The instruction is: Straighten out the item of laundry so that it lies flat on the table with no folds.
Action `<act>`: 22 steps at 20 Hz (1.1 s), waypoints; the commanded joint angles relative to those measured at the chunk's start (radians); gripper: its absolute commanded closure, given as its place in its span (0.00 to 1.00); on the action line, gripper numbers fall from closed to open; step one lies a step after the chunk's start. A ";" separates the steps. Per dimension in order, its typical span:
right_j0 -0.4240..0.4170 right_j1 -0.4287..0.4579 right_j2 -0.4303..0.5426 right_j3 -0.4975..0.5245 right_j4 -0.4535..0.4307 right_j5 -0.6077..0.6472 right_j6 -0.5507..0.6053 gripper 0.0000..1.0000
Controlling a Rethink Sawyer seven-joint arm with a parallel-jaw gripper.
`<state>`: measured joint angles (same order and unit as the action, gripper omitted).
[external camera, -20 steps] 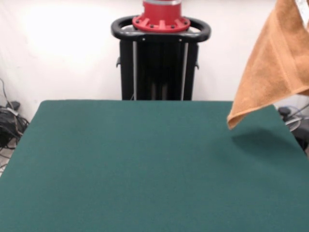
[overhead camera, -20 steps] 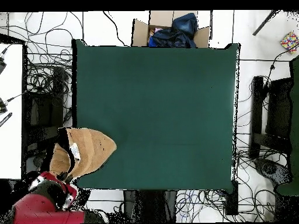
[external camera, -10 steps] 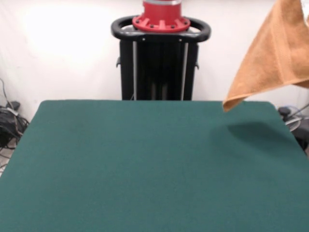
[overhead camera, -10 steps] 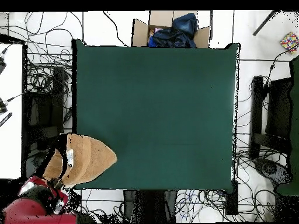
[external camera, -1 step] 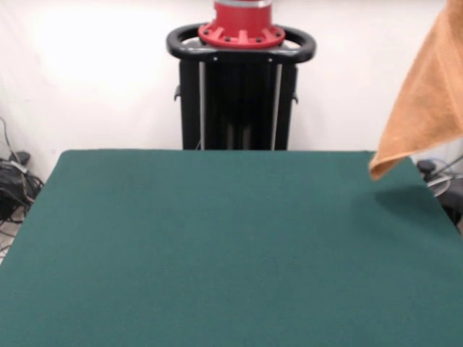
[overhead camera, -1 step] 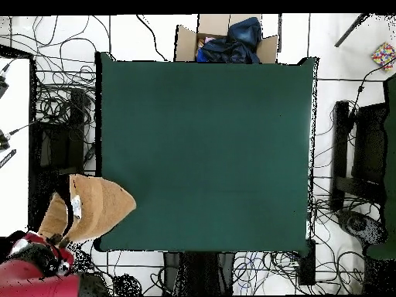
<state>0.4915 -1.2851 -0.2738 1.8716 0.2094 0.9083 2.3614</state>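
The towel (external camera, -1 step: 427, 101) is hanging in the air off the table's (external camera, -1 step: 217, 246) corner, suspended from somewhere above the front view's top edge; overhead, it is draping (overhead camera, -1 step: 87, 209) just beyond the red arm (overhead camera, -1 step: 35, 274), with only its tip overlapping the green surface and most of it sitting outside the table edge. The gripper itself is showing in the overhead view, with its fingers clamped on the cloth, and the cloth is evidently hanging from it. The terry fabric is looking light, soft and limp, folding on itself under its own weight and swinging freely; it is likely to crease wherever it lands unless it is taken by a hemmed corner or edge and dragged out along the felt, which should be offering some grip. Compared with half a second ago, the towel is sitting farther out from the table, its lowest corner is hanging lower and nearer the edge, and the arm is drawn back with it.
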 commanded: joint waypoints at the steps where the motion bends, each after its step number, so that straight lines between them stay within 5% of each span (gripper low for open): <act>1: -0.002 0.109 0.096 0.116 0.033 -0.168 0.135 1.00; 13: -0.069 0.161 0.118 0.189 0.015 -0.310 0.049 1.00; 22: -0.284 0.102 0.181 0.236 -0.031 -0.284 -0.204 1.00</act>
<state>0.3060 -1.1867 -0.1786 1.9914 0.2049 0.6270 2.3573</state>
